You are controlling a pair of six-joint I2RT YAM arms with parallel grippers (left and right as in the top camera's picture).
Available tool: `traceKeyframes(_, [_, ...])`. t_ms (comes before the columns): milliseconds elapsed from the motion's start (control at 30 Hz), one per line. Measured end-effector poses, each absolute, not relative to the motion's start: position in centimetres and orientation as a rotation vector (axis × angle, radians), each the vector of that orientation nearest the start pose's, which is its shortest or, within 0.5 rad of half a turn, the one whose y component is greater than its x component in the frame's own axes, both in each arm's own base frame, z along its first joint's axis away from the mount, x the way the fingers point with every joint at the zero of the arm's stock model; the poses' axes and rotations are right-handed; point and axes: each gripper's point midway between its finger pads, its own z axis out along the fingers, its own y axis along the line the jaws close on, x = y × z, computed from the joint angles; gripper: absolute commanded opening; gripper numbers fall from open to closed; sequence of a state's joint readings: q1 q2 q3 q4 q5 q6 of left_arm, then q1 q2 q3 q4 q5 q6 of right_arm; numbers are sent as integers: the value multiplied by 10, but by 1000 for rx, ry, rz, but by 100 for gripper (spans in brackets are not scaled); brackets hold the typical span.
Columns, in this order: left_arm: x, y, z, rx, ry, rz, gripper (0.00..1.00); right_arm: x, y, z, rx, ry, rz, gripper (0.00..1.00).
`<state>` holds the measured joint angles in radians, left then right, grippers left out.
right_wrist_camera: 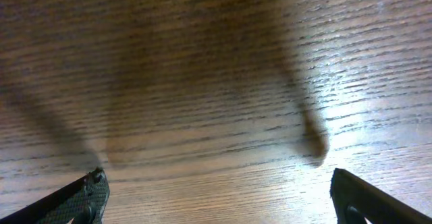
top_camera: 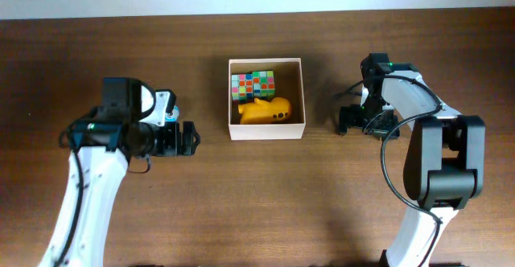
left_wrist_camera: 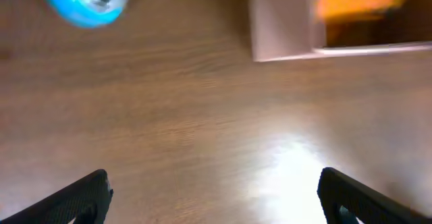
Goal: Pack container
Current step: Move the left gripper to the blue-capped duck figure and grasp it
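left claw (top_camera: 189, 138) and right claw (top_camera: 344, 122) both spread wide and empty, but that blue toy (left_wrist_camera: 86, 0) (looks roundish) at the container's (top_camera: 265, 131) 9 o'clock could skid away if clipped.

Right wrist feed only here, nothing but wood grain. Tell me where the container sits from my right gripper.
Observer: The container stands between the two arms, off to the left-arm side of the right gripper and clear of it, with bare wood between them.
Operator: List what's already inside it.
Observer: Two things: a multicoloured cube against the far wall and a yellow toy lying just in front of it, nearer the arms.
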<state>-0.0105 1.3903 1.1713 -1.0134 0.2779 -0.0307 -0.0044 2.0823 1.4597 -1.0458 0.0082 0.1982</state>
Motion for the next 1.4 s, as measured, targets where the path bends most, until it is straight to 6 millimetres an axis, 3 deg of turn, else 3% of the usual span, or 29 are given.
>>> traceKeyframes(200, [323, -6, 114, -349, 2852, -87, 99, 359, -3, 5, 326, 3221, -28, 99])
traceKeyframes(433, [349, 34, 97, -512, 2756, 211, 99, 359, -3, 5, 326, 3221, -28, 99])
traceKeyframes(667, [342, 65, 87, -681, 2741, 346, 99, 359, -3, 5, 326, 3221, -28, 99])
traceKeyframes(1000, [327, 134, 90, -1019, 2617, 402, 99, 359, -3, 5, 326, 3221, -28, 99])
traceKeyframes(1200, [343, 138, 86, -972, 2604, 304, 99, 359, -3, 5, 326, 3221, -28, 99])
traceKeyframes(1400, [359, 125, 63, -843, 2680, 195, 99, 359, -3, 5, 326, 3221, -28, 99])
